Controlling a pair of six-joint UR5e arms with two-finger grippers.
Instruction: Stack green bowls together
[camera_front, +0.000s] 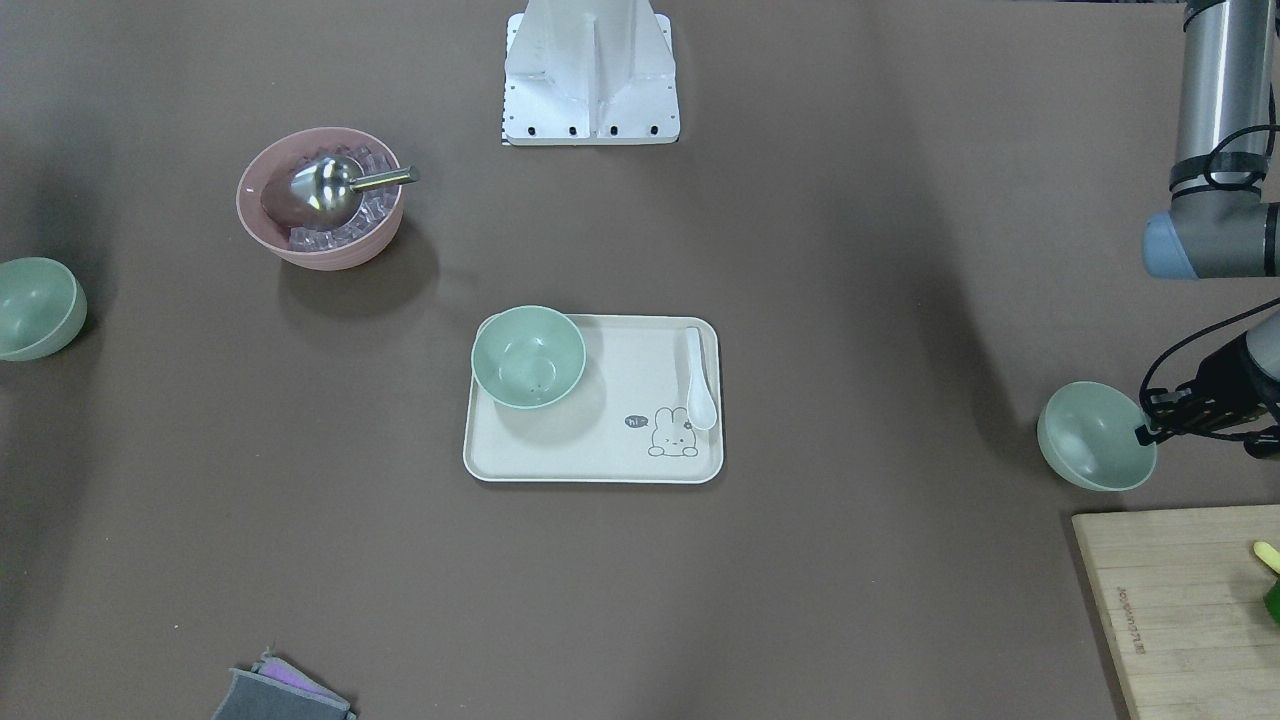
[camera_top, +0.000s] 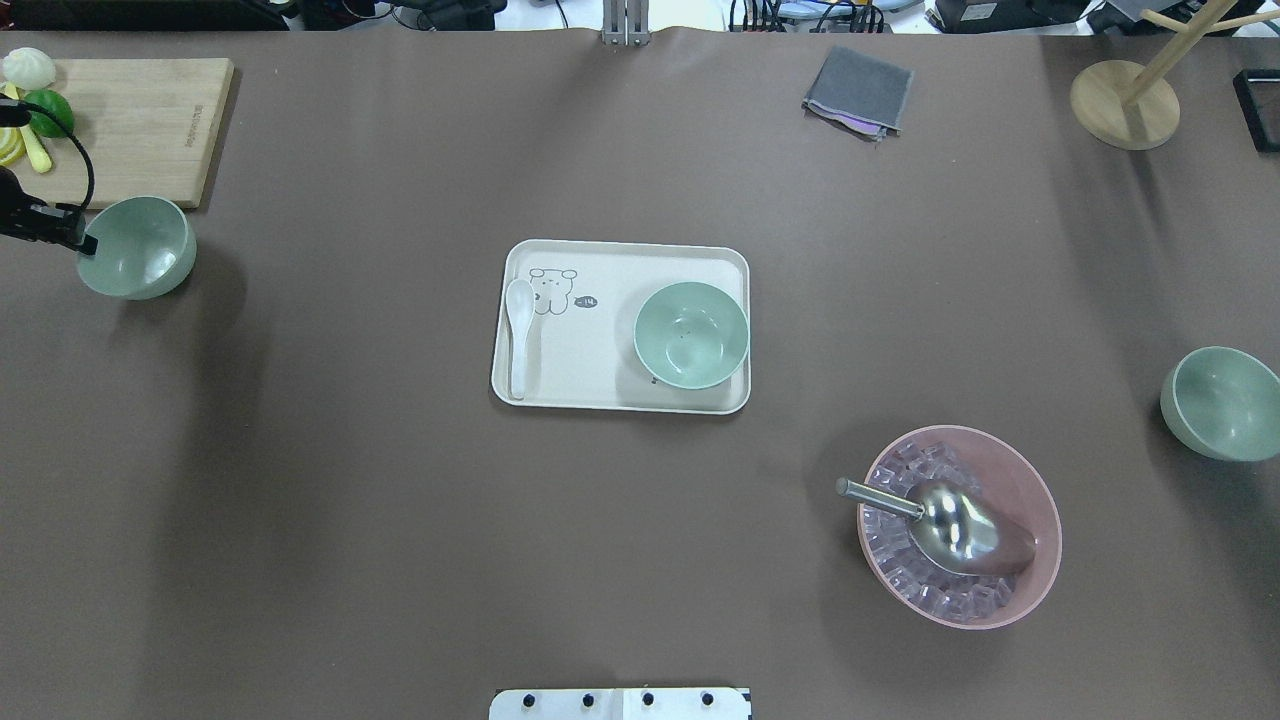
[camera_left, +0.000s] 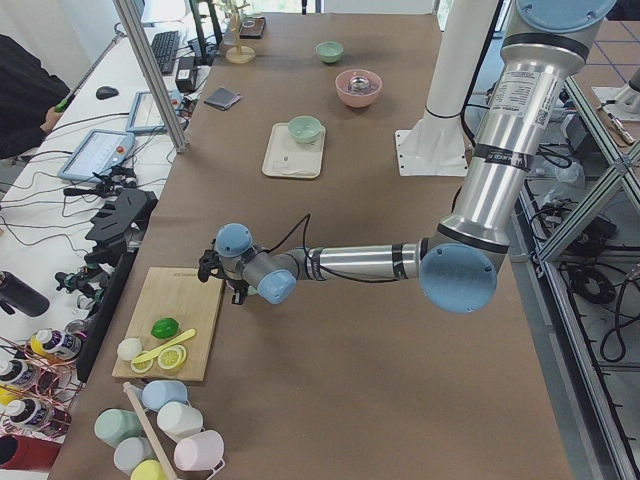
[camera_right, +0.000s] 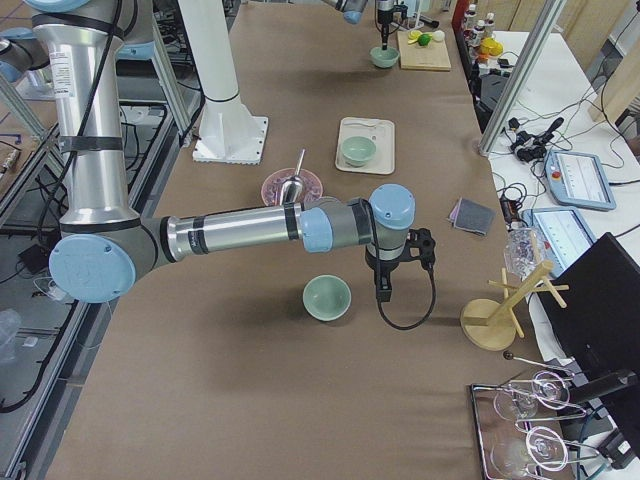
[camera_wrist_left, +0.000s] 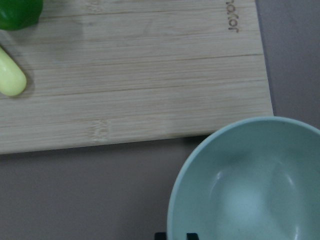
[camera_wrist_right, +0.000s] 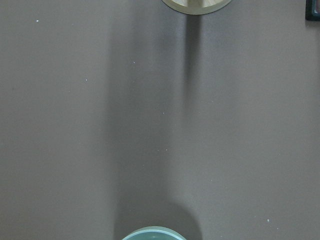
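Observation:
Three pale green bowls show. One (camera_top: 691, 334) (camera_front: 528, 356) stands on the cream tray (camera_top: 600, 385) at mid table. One (camera_top: 140, 250) (camera_front: 1090, 440) sits tilted at the robot's left, by the cutting board. My left gripper (camera_top: 85, 243) (camera_front: 1142, 434) is shut on its rim; in the left wrist view the fingertips (camera_wrist_left: 160, 235) straddle that rim (camera_wrist_left: 172, 220). The third bowl (camera_top: 1222, 402) (camera_front: 38, 308) stands at the robot's far right. My right gripper (camera_right: 384, 290) hangs beside it (camera_right: 327, 297), apart from it; I cannot tell whether it is open or shut.
A pink bowl (camera_top: 958, 527) with ice cubes and a metal scoop stands right of the tray. A white spoon (camera_top: 518, 335) lies on the tray. A wooden cutting board (camera_top: 140, 125) with fruit, a grey cloth (camera_top: 858, 90) and a wooden stand (camera_top: 1125, 105) line the far edge.

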